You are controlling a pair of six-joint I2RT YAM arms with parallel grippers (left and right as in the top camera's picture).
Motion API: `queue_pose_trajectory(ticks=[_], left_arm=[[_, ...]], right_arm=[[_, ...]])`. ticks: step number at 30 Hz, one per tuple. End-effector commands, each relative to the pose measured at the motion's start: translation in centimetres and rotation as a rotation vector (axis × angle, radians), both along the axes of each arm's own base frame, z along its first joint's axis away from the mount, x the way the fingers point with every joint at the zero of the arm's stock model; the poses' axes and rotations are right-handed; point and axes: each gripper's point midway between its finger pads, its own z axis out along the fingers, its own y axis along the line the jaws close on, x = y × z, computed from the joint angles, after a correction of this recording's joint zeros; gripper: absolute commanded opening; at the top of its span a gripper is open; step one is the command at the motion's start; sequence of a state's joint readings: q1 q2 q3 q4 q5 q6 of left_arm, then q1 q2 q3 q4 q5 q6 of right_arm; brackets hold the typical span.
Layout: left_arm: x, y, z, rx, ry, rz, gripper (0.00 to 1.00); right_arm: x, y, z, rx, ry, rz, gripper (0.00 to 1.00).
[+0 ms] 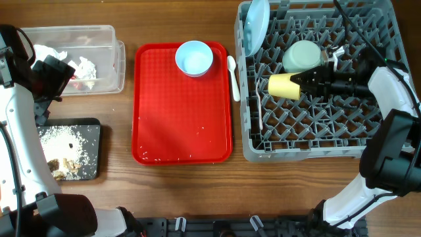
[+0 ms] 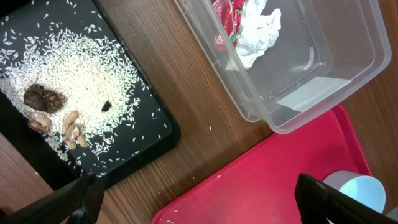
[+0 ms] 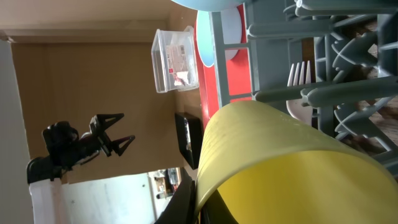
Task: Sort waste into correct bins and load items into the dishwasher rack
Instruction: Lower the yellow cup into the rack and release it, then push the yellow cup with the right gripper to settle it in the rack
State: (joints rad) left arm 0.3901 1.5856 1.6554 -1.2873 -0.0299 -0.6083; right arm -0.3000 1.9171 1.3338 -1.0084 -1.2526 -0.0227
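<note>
Along the right edge of the surface [image 1: 118,125], I see the dishwasher rack [image 1: 309,153]; my right tool [image 1: 304,81] grips the yellow cup [image 1: 283,85], held sideways over it. My left tool [image 2: 198,190] hangs released near the left edge.

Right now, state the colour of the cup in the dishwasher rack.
Yellow. The cup shows best in the right wrist view.

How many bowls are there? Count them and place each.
2. The light blue bowl sits on the red tray; the mint-green bowl lies in the dishwasher rack. I see no others.
</note>
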Motion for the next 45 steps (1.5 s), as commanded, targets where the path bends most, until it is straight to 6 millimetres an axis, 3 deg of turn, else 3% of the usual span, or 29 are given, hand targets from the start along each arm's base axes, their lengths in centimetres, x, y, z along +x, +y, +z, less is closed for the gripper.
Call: queue_pose_trajectory(ticks=[1,4,11,15,19,22,25,33,36,37,38,39,42,45], left_arm=[[-0.1,0.4,0.0,0.011,0.003,0.013,1.0],[-0.1,0.4,0.0,0.011,0.003,0.013,1.0],[-0.1,0.4,0.0,0.011,0.003,0.013,1.0],[-0.1,0.4,0.0,0.011,0.003,0.013,1.0],[-0.1,0.4,0.0,0.011,0.003,0.013,1.0],[-0.1,0.4,0.0,0.011,0.003,0.013,1.0],[-0.1,0.4,0.0,0.011,0.003,0.013,1.0],[-0.1,0.4,0.0,0.011,0.003,0.013,1.0],[-0.1,0.4,0.0,0.011,0.003,0.013,1.0],[-0.1,0.4,0.0,0.011,0.003,0.013,1.0],[-0.1,0.4,0.0,0.011,0.003,0.013,1.0],[-0.1,0.4,0.0,0.011,0.003,0.013,1.0],[-0.1,0.4,0.0,0.011,0.003,0.012,1.0],[-0.1,0.4,0.0,0.011,0.003,0.012,1.0]], right_arm=[[0.0,-0.3,-1.0,-0.036,0.027,-0.004,0.04],[-0.1,-0.2,-0.8,-0.023,0.021,0.0,0.04],[-0.7,-0.7,-2.5,-0.12,0.078,0.005,0.04],[-1.7,-2.8,-6.0,-0.337,0.208,-0.013,0.06],[-1.9,-4.3,-6.9,-0.453,0.225,-0.017,0.16],[-1.7,-4.9,-6.3,-0.5,0.217,-0.024,0.25],[-1.7,-6.9,-5.8,-0.616,0.252,-0.075,0.31],[-2.0,-12.8,-0.3,-0.89,0.29,-0.349,0.41],[-1.8,-12.0,3.4,-0.883,0.178,-0.403,0.37],[-0.9,-9.8,5.3,-0.849,0.069,-0.375,0.24],[-0.4,-8.6,5.9,-0.838,0.024,-0.355,0.17],[0.1,-7.5,6.3,-0.837,-0.012,-0.334,0.11],[1.4,-4.5,6.1,-0.854,-0.087,-0.276,0.04],[2.6,-1.8,3.9,-0.902,-0.071,-0.241,0.04]])
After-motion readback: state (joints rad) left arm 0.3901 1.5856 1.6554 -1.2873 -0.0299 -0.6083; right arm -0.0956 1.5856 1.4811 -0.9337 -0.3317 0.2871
